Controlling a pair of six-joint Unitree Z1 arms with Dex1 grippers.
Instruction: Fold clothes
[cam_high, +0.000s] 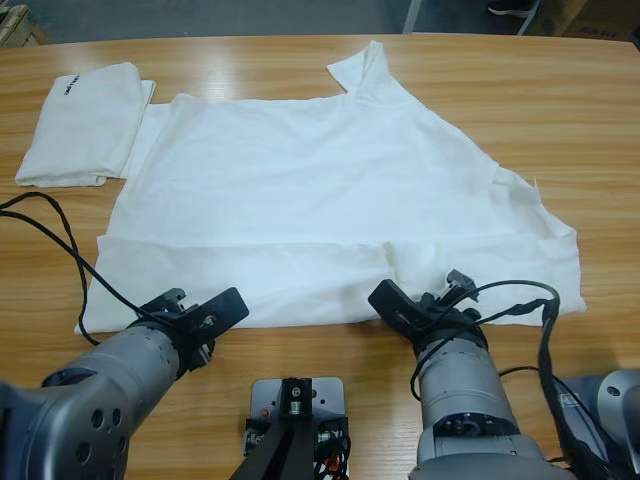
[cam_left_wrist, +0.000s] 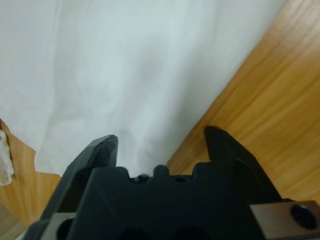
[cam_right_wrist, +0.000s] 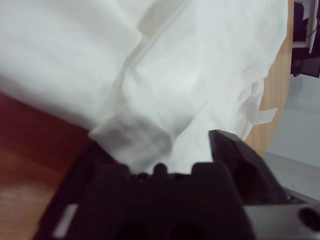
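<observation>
Basically, a big white T-shirt (cam_high: 320, 190) lay spread across the middle of the high view on the wooden table (cam_high: 590, 110), its near hem already doubled up into a band along the lower part of the frame. That looked like a first fold in progress, though this is a judgement. A second T-shirt (cam_high: 80, 125), folded into a neat block with its small black mark upward, sat at the upper left, just beside the spread one; probably a finished piece set aside.

Both arms came in from the bottom edge at the near hem, likely placed to take the folded band and carry it farther. The left gripper (cam_high: 200, 315) sat at the lower-left corner of the cloth; in its wrist view the jaws stood apart, cloth edge between them, nothing pinched. The right gripper (cam_high: 425, 300) was lower centre-right, where the cloth bunched up. In its wrist view a rolled wad of cloth (cam_right_wrist: 135, 140) sat at the left jaw, the right jaw standing clear, so the claw read as open, not yet clamped.

Hidden: the left jaw in the right wrist view was mostly buried under cloth, so contact there was unclear. One sleeve (cam_high: 365, 70) poked out at top centre; the other was hard to make out. A black cable (cam_high: 60, 240) ran off the left edge, its end cut off.
</observation>
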